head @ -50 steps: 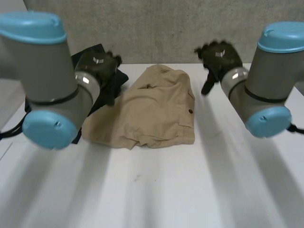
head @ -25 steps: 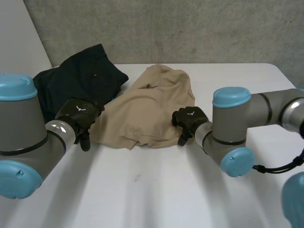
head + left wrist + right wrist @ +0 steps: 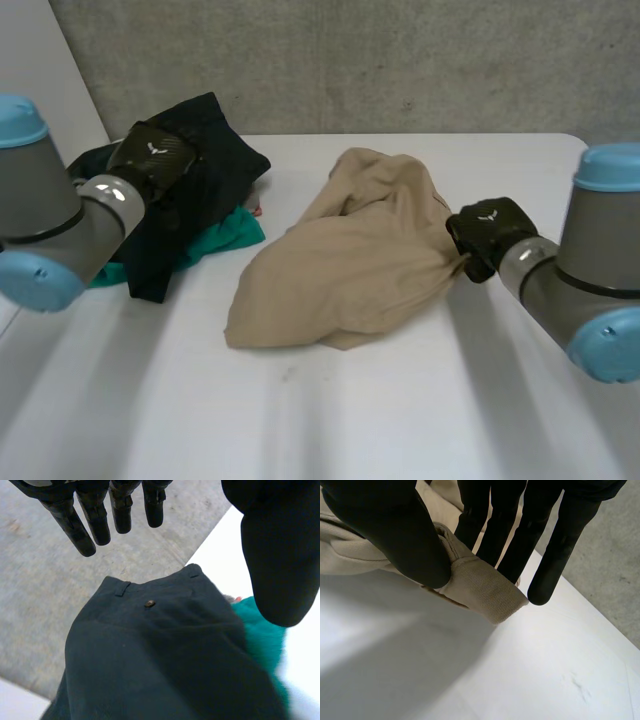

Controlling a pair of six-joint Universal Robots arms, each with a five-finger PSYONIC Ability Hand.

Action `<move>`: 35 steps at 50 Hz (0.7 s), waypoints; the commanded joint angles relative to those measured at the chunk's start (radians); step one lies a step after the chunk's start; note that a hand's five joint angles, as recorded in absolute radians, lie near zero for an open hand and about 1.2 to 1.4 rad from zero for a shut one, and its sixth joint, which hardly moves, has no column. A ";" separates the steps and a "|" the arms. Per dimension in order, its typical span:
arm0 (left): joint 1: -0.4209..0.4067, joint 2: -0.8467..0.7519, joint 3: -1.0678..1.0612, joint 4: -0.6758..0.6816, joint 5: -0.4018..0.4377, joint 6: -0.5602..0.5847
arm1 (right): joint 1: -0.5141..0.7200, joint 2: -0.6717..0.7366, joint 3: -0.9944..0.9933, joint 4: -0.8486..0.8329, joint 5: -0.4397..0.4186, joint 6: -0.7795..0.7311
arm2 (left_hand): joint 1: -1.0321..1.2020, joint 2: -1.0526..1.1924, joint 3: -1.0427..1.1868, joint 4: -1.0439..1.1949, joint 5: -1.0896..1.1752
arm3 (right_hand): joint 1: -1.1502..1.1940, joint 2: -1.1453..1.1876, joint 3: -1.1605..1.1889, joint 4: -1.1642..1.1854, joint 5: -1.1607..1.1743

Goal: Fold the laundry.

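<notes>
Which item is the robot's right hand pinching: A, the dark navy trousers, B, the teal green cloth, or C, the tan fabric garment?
C: in the right wrist view the right hand pinches a bunched edge of the tan fabric garment just above the white table.

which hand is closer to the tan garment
Right. The right hand pinches the tan garment at its edge; the left hand hovers over the dark trousers, apart from it.

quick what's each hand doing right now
Left hand: open, above the dark trousers, holding nothing.
Right hand: shut on the tan cloth, pinching its edge against the thumb.
</notes>
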 commanded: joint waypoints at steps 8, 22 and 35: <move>-0.004 -0.495 0.613 -0.248 0.066 0.205 | -0.051 -0.004 0.113 -0.070 -0.043 0.001 | -0.016 -0.030 -0.034 -0.023 -0.051 | 0.301 0.232 0.222 0.205 0.231; 0.071 -0.680 0.868 -0.206 -0.321 0.300 | -0.047 -0.009 0.118 -0.092 -0.046 0.005 | 1.205 1.192 1.188 1.199 1.171 | 0.301 0.232 0.222 0.205 0.231; 0.130 -0.601 0.751 -0.098 -0.317 0.294 | -0.027 -0.027 0.118 -0.093 -0.051 0.001 | 1.205 1.192 1.188 1.199 1.171 | 0.301 0.232 0.222 0.205 0.231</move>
